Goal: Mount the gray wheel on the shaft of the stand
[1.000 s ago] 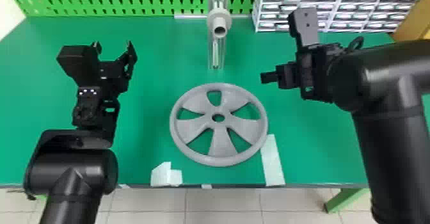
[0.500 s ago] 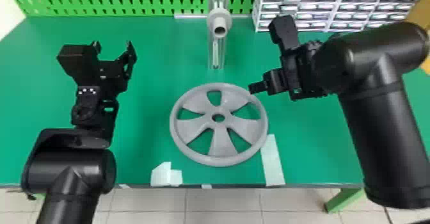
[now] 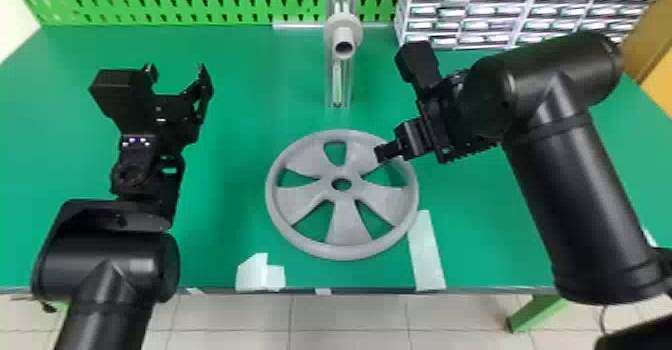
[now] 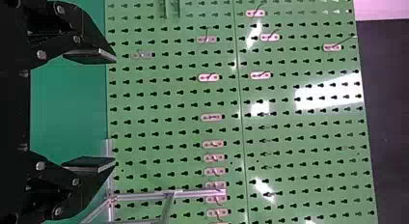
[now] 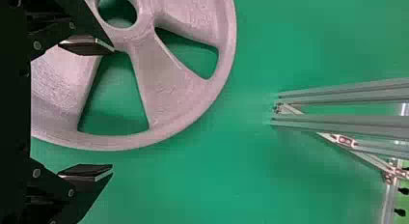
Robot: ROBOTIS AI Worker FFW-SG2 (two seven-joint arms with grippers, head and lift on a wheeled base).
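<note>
Lowering your right end effector [image 5: 113, 110], its fingers spread, could jam one against a spoke [image 5: 159, 86] of the gray wheel [image 3: 348, 224] just beneath; gripping only that rim side might tilt it short of the shaft [image 3: 343, 36] beyond. Your left end effector [image 4: 115, 110], also open, is well apart.

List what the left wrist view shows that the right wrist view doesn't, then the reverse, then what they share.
Left wrist view: the left gripper with its fingers apart, and small hook plates on the perforated board.

Right wrist view: the right gripper, also open, and part of the gray wheel lying flat, its center hole included.

Both: the green tabletop, silver rails of the stand and the green perforated board, a sliver of it in the right wrist view.
</note>
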